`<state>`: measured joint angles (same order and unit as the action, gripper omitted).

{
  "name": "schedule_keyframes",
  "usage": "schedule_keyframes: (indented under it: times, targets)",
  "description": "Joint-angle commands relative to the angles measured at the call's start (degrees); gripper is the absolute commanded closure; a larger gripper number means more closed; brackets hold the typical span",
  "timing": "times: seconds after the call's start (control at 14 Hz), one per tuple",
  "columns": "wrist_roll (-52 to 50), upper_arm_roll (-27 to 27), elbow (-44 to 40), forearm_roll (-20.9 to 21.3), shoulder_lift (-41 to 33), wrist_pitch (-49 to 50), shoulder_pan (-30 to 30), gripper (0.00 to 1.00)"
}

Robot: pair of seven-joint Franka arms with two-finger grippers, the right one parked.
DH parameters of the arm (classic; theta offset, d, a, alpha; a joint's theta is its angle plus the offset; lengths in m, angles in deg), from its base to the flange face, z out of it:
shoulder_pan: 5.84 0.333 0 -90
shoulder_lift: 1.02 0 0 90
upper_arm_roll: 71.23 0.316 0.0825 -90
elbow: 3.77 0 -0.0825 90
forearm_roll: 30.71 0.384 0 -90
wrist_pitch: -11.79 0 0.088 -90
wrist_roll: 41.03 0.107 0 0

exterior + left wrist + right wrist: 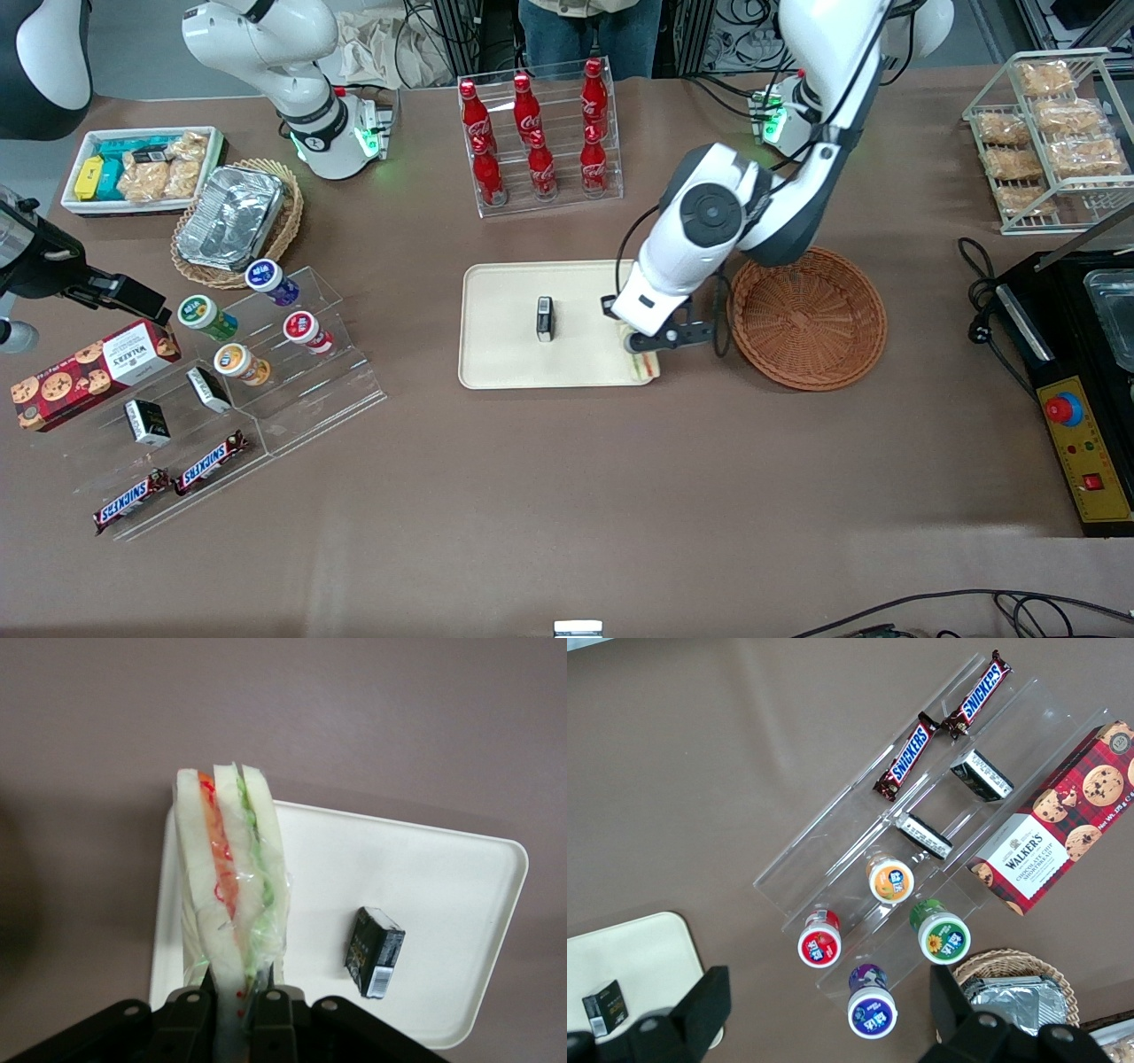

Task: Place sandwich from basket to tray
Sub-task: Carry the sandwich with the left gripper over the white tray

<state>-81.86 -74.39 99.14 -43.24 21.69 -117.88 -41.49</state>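
Your gripper (640, 347) hangs over the corner of the tray (505, 354) nearest the basket (808, 317), its fingers (270, 1010) clamped on the sandwich (232, 904); the wrist view shows the wedge pinched at its narrow end, the bread slices standing on edge with orange-red and green filling between them, wrapped in clear film; from the front you see only a sliver of it below the gripper, at the tray's rim. The reddish-brown basket sits just beside the tray, toward the working arm's end of the table (567, 496), with nothing in it; a small black box (545, 318) stands near the middle of the tray, apart from the sandwich.
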Motion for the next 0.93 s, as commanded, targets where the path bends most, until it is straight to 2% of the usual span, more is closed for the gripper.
schedule_keyframes:
  times: [0.0,0.5,0.57,0.64,0.86]
  targets:
    - [0.7,-1.7,-0.1,-0.9,3.7,-4.3,-0.6,1.0]
    - [0.0,-2.5,1.4,-0.8,5.6,-4.5,-0.8,0.98]
    - [-0.3,-2.5,1.5,-0.9,5.5,-4.4,-0.7,0.52]
    - [0.0,-2.5,1.7,-0.7,5.3,-4.2,-0.7,0.01]
    - [-0.2,-2.0,1.6,-0.2,2.2,-1.6,0.2,0.0]
